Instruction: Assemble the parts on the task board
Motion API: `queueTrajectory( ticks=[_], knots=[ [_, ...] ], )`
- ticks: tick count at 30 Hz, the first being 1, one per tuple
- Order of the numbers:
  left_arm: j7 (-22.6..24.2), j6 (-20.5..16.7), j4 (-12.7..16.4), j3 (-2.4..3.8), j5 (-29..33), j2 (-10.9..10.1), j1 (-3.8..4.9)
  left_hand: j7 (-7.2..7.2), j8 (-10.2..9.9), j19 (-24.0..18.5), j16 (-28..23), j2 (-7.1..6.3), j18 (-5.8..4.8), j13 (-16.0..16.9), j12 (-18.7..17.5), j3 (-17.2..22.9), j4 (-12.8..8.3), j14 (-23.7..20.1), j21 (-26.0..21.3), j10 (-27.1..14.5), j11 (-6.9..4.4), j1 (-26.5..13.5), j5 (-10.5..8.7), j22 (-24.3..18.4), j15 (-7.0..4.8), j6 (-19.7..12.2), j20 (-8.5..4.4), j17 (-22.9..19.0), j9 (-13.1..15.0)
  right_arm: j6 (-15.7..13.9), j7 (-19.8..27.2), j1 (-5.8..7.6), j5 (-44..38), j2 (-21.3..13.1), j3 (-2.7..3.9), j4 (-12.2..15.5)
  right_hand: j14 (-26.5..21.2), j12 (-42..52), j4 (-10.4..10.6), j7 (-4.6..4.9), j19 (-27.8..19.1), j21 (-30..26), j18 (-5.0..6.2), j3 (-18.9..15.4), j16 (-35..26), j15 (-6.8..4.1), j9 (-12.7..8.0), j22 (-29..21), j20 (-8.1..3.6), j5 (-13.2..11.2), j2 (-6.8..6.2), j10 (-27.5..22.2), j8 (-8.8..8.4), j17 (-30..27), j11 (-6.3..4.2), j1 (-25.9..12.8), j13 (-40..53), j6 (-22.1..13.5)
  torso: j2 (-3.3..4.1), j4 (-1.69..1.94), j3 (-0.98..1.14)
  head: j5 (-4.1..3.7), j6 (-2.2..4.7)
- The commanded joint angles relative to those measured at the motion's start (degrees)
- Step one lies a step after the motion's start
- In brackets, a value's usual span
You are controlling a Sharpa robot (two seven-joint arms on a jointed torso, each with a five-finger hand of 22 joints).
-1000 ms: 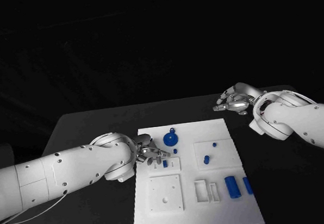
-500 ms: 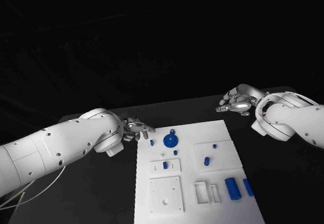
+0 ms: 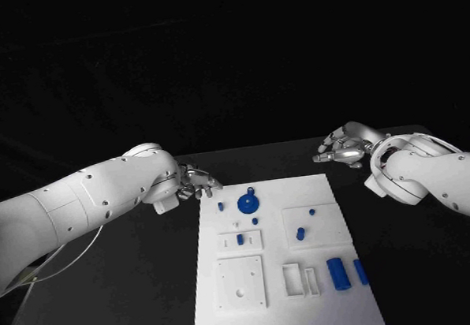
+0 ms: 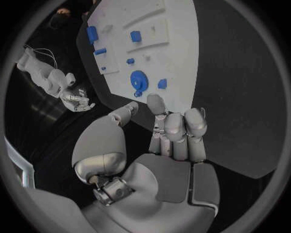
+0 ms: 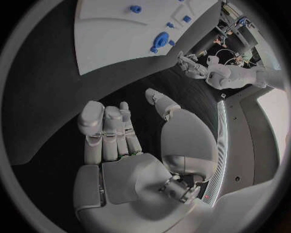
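Observation:
The white task board [image 3: 285, 300] lies in the middle of the black table. A blue disc part [image 3: 248, 203] sits near its far edge, with a small blue piece [image 3: 219, 207] beside it. Short blue pegs [image 3: 299, 232] stand in the raised white blocks, and two blue cylinders [image 3: 337, 271] lie near the right edge. My left hand [image 3: 195, 183] hovers just off the board's far left corner, fingers loosely apart, holding nothing. My right hand [image 3: 342, 146] hangs beyond the far right corner, also holding nothing. The left wrist view shows the left hand's fingers [image 4: 176, 131] bare before the disc [image 4: 138, 78].
A square white block with a hole [image 3: 241, 282] and two narrow white slots [image 3: 300, 276] sit on the board's near half. Bare black table [image 3: 146, 284] flanks the board on both sides. The right wrist view shows the board [image 5: 115, 34] ahead of the right hand.
My left hand has moved away from the small block at the board's left side and drawn back to the far left corner. The right hand has stayed still.

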Motion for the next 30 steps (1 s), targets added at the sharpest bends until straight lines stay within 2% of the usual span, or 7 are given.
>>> queueTrajectory(
  ticks=[1, 6, 12, 18, 30],
  knots=[
    [-0.9, 5.4, -2.3, -0.03, -2.0, 1.8, -0.01, 0.18, -0.6, -0.3, -0.3, 0.61, 6.61, 0.1, -0.1, -0.5, 0.1, 0.1, -0.3, -0.2, 0.36, 0.2, -0.05, -0.1, 0.55, -1.0, -2.82, -0.1, -0.2, 0.2, 0.6, -0.01, 0.0, 0.0, 0.04, 0.3, 0.1, 0.2, 0.0, 0.24, -0.3, -0.2, 8.07, -0.4, -0.3, -0.27, 0.1, -0.1, -0.33, 0.3, 0.37, -0.2, 0.16, 0.1, 0.01, -0.3, 0.0, 0.0, 0.12, -0.09, -0.03, 0.13, 0.01],
    [-0.6, 5.8, -4.5, -0.08, -2.0, 3.5, -0.48, 0.44, -1.0, -0.4, -0.4, 0.71, 6.57, 0.2, 0.0, -0.7, 0.3, 0.1, -0.3, -0.3, 0.6, 0.1, -0.05, -0.2, 0.79, -1.7, -2.79, -0.1, -0.5, 0.1, 0.7, -0.01, 0.0, 0.0, 0.08, 0.5, 0.1, 0.2, 0.0, 0.24, -0.3, -0.2, 8.06, -0.4, -0.3, -0.27, 0.1, -0.1, -0.33, 0.3, 0.39, -0.2, 0.16, 0.1, 0.01, -0.2, 0.0, 0.0, 0.34, -0.22, -0.12, 0.16, 0.03],
    [-0.2, 5.6, -6.3, -0.07, -2.2, 4.8, -0.91, 0.53, -1.2, -0.4, -0.4, 0.64, 6.52, 0.3, 0.0, -0.8, 0.6, 0.1, -0.3, -0.3, 0.69, -0.2, -0.05, -0.2, 0.89, -1.8, -2.74, -0.1, -0.5, -0.2, 1.0, -0.01, 0.2, 0.0, 0.15, 0.7, 0.0, 0.1, -0.1, 0.4, -0.3, -0.2, 8.07, -0.4, -0.4, -0.14, -0.1, -0.1, -0.32, 0.4, 0.39, -0.4, -0.15, 0.0, 0.16, -0.2, -0.2, -0.5, 0.59, -0.42, -0.08, 0.18, 0.26],
    [0.1, 6.3, -8.3, -0.07, -2.2, 6.1, -1.56, 0.56, -1.2, -0.5, -0.4, 0.68, 6.5, 0.3, 0.1, -0.9, 0.8, 0.1, -0.3, -0.4, 0.71, -0.3, -0.04, -0.2, 0.92, -1.8, -2.72, 0.0, -0.6, -0.3, 1.1, -0.01, 0.2, 0.0, 0.31, 0.9, 0.0, 0.0, -0.1, 0.45, -0.3, -0.3, 8.07, -0.3, -0.5, -0.09, -0.1, -0.1, -0.32, 0.4, 0.41, -0.5, -0.18, 0.0, 0.2, -0.1, -0.3, -0.6, 0.7, -0.42, -0.09, 0.21, 0.31],
    [-0.1, 8.1, -10.7, -0.07, -2.2, 7.1, -2.31, 0.63, -1.3, -0.6, -0.4, 1.07, 6.46, 0.3, 0.1, -1.0, 0.8, 0.0, -0.3, -0.6, 0.79, -0.2, -0.04, -0.2, 0.99, -2.0, -2.67, 0.0, -0.7, -0.2, 1.1, 0.0, 0.2, -0.1, 0.44, 1.2, -0.1, -0.2, -0.1, 0.49, -0.4, -0.3, 8.07, -0.3, -0.6, -0.04, -0.1, -0.1, -0.3, 0.4, 0.45, -0.6, -0.19, 0.0, 0.25, -0.1, -0.6, -0.6, 0.58, -0.43, -0.05, -0.01, 0.02]
  ],
)
